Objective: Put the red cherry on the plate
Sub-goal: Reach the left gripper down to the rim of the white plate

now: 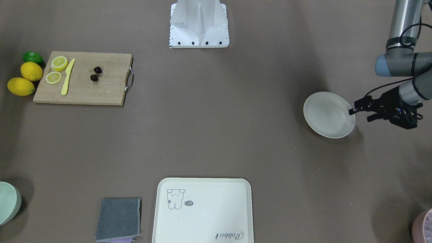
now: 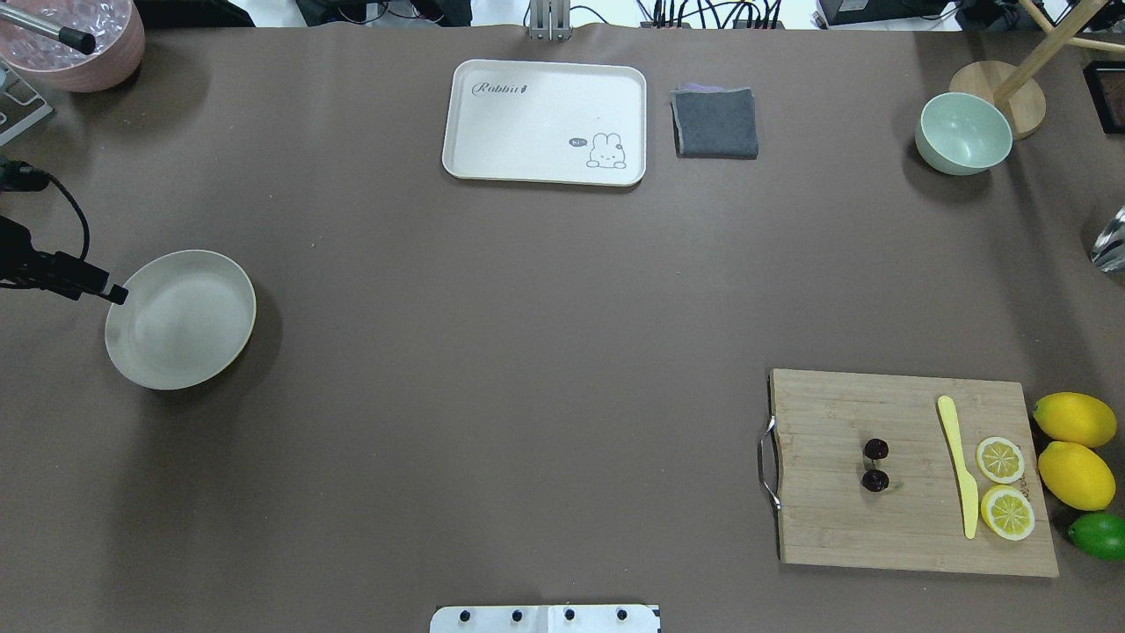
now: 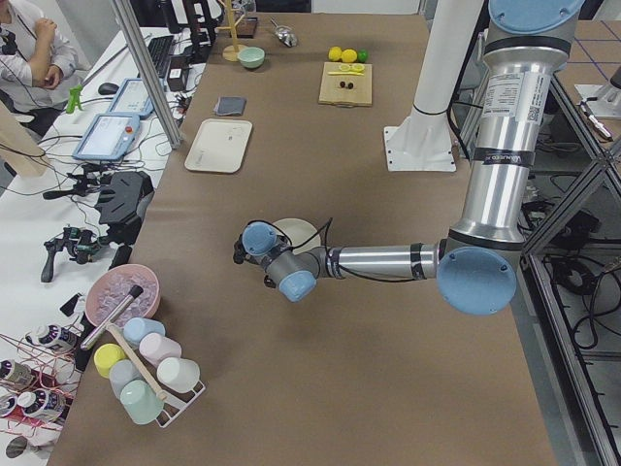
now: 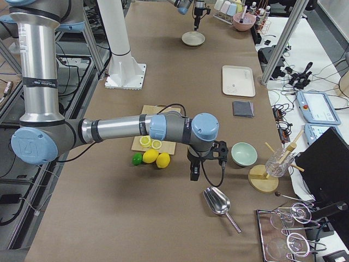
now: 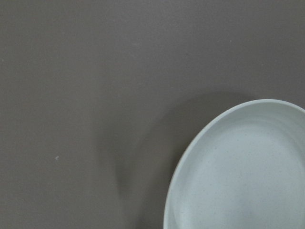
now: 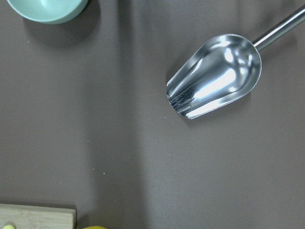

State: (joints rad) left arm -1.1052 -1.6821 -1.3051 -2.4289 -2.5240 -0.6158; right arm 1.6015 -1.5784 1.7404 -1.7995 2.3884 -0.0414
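Note:
The red cherry (image 2: 875, 464), a dark pair, lies in the middle of the wooden cutting board (image 2: 844, 536), also seen in the front view as the cherry (image 1: 96, 73). The off-white plate (image 2: 180, 318) sits bare far across the table; its rim (image 5: 200, 143) fills the left wrist view's lower right. My left gripper (image 1: 359, 115) hangs just beside the plate's outer edge, its fingers apart and holding nothing. My right gripper (image 4: 192, 176) shows only in the right side view, over bare table between the lemons and the green bowl; it is open.
On the board lie a yellow knife (image 2: 958, 479) and two lemon slices (image 2: 1002, 483); two lemons (image 2: 1074, 448) and a lime (image 2: 1099, 534) sit beside it. A metal scoop (image 6: 214, 78), green bowl (image 2: 963, 132), grey cloth (image 2: 715, 123), cream tray (image 2: 545, 123) and pink bowl (image 2: 75, 44) line the far side.

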